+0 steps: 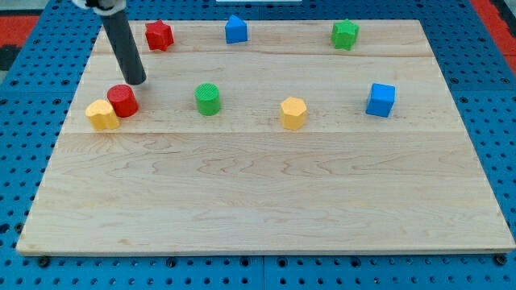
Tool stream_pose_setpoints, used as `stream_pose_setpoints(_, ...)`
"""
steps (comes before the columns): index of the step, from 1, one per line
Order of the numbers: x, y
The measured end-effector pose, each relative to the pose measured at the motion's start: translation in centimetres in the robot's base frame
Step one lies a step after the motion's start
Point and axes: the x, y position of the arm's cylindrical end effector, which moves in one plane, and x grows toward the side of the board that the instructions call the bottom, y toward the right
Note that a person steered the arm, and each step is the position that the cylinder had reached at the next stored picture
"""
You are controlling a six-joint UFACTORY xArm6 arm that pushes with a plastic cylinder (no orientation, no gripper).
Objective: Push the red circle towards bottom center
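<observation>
Broadly: pale wooden board (266, 193) over blue pegboard (24, 97). Blue cube (380, 100) at right; green cylinder (207, 98), yellow hexagonal block (293, 113) mid-row. Red circle block (122, 100) at left, touching yellow block (101, 114). Dark rod, no claw; my tip (136, 82) just above-right of red circle.

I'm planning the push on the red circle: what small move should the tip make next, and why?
Probably push toward the view's bottom right. My tip sits just above-right of the red circle, which touches the yellow block on its left; first nudge slightly left to get behind it.
</observation>
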Motion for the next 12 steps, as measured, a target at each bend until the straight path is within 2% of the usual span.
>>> stream_pose_setpoints(1,0.0,-2.2)
stream_pose_setpoints(3,11.1,-1.1)
stream_pose_setpoints(4,14.8,-0.7)
stream_pose_setpoints(5,11.0,1.6)
stream_pose_setpoints(6,9.2,2.7)
stream_pose_setpoints(7,10.1,5.1)
stream_pose_setpoints(8,15.1,5.3)
stream_pose_setpoints(9,14.1,5.3)
stream_pose_setpoints(10,9.7,10.6)
stream_pose_setpoints(11,11.3,9.6)
stream_pose_setpoints(12,16.9,7.4)
